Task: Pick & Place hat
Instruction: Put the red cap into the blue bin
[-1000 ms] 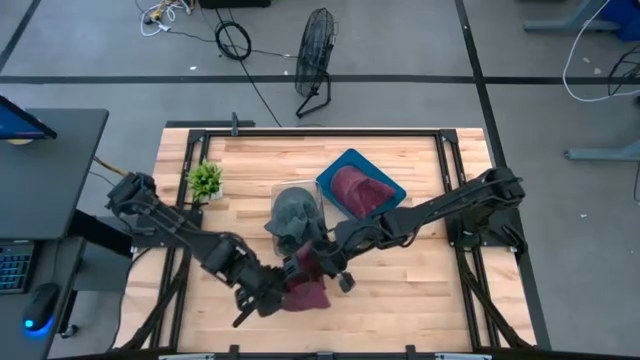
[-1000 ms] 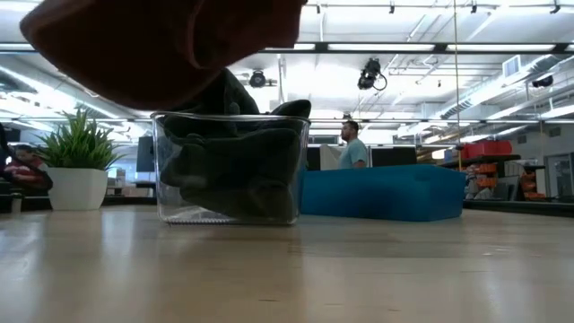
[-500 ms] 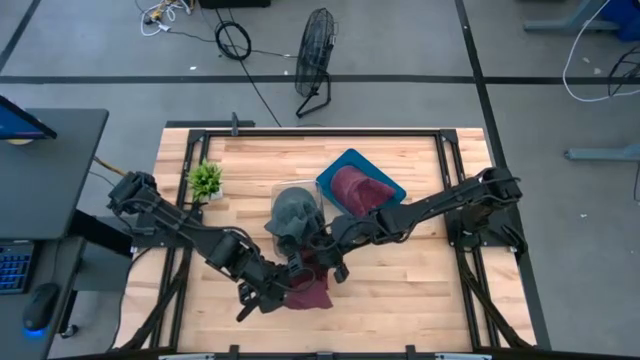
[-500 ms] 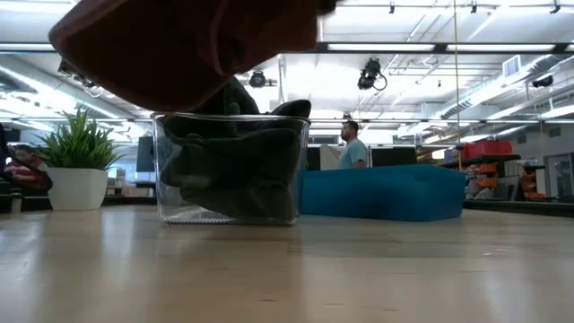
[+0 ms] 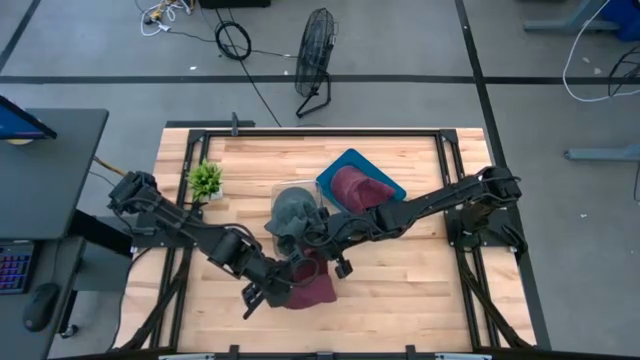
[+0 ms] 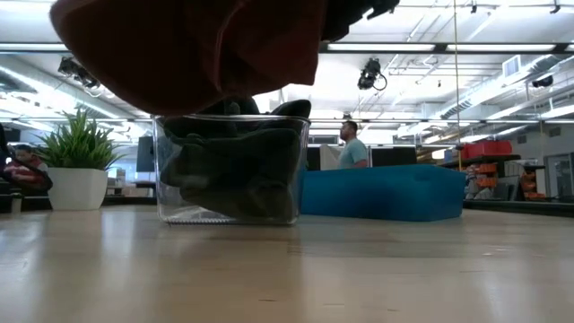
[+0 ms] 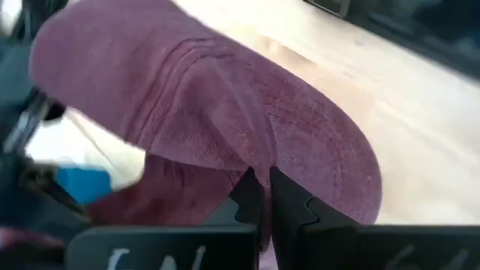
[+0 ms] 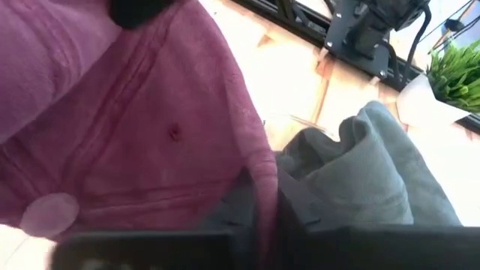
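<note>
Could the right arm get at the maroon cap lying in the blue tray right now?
Probably not: the right gripper is shut on another maroon cap, shared with the left gripper. The tray cap lies uncovered.

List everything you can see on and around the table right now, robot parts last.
maroon hat: one, held up off the table near its front edge, between both pincers
second maroon hat: one, in the blue tray, back right of centre
grey hat: one, in the clear box, beside the tray
potted plant: one, green, white pot, back left
floor fan: one, black, behind the table
left pincer: shut on maroon hat
right pincer: shut on maroon hat
</note>
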